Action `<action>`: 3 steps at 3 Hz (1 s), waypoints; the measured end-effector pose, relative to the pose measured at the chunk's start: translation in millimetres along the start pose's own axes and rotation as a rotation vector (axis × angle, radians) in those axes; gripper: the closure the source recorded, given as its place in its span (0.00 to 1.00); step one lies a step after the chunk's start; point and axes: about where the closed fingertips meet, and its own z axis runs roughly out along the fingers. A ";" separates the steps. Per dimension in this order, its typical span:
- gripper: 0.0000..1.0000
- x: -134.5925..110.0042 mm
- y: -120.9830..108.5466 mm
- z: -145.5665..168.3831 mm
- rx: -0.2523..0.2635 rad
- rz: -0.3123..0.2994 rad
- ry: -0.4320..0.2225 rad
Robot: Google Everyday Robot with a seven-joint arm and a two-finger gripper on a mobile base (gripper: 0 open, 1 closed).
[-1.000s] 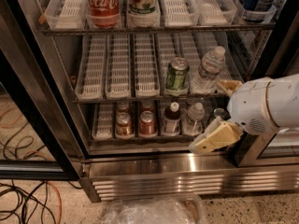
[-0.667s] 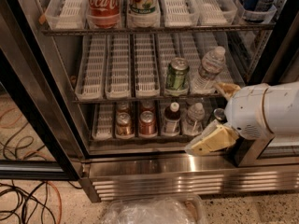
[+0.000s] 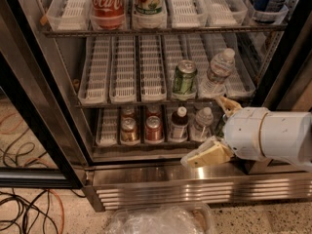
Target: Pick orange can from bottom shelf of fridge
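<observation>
The orange can (image 3: 129, 130) stands at the front of the bottom shelf (image 3: 105, 141) of the fridge (image 3: 161, 179), in the second lane from the left, with a silver top. A redder can (image 3: 154, 128) stands right beside it. My gripper (image 3: 204, 130) is in front of the shelf's right end, below and to the right of the orange can, well apart from it. Its cream fingers (image 3: 207, 155) are spread open and hold nothing. The white arm body (image 3: 265, 133) fills the right side.
A dark bottle (image 3: 179, 124) and a water bottle (image 3: 202, 124) stand on the bottom shelf between the cans and the gripper. A green can (image 3: 185, 78) and a water bottle (image 3: 217, 72) are on the rack above. Cables (image 3: 29, 199) and a plastic bag (image 3: 156, 221) lie on the floor.
The arm and gripper have shifted a little to the left, toward the front of the bottom shelf. The cans and bottles have not moved.
</observation>
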 end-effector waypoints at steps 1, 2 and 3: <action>0.00 8.6 10.6 18.4 -0.004 -0.002 -0.057; 0.00 19.2 20.5 36.9 0.000 0.016 -0.105; 0.00 31.0 25.0 52.2 0.024 0.055 -0.167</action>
